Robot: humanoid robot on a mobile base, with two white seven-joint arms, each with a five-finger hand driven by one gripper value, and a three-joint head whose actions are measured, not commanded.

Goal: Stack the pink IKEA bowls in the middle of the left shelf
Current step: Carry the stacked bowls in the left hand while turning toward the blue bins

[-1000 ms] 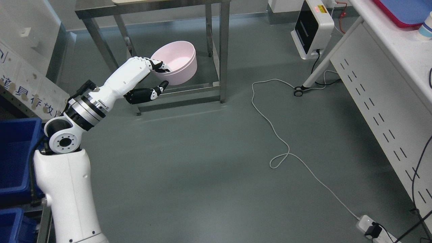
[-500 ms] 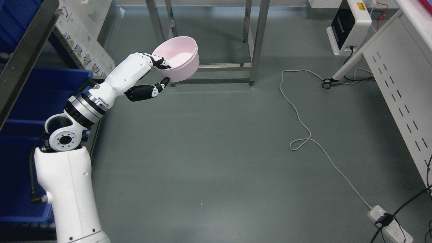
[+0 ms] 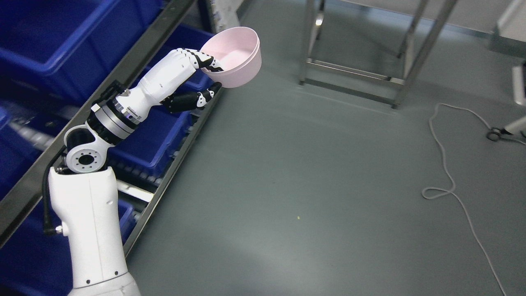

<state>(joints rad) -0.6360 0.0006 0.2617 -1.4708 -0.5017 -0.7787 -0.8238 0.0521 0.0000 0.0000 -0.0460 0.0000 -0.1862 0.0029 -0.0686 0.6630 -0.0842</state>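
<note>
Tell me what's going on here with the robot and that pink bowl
The robot's left hand is holding a pink bowl by its rim, fingers hooked inside and the thumb below. The bowl is in the air, tilted, above the floor beside a shelf that holds blue bins. It is not yet set down anywhere. No other bowl shows, and the right arm is out of view.

Pale pink round bowl [image 3: 236,55], empty, tilted, held in the air, near blue-binned shelf [image 3: 135,68]

One head camera looks steeply down at floor [image 3: 287,185] beside shelf [image 3: 135,70].
</note>
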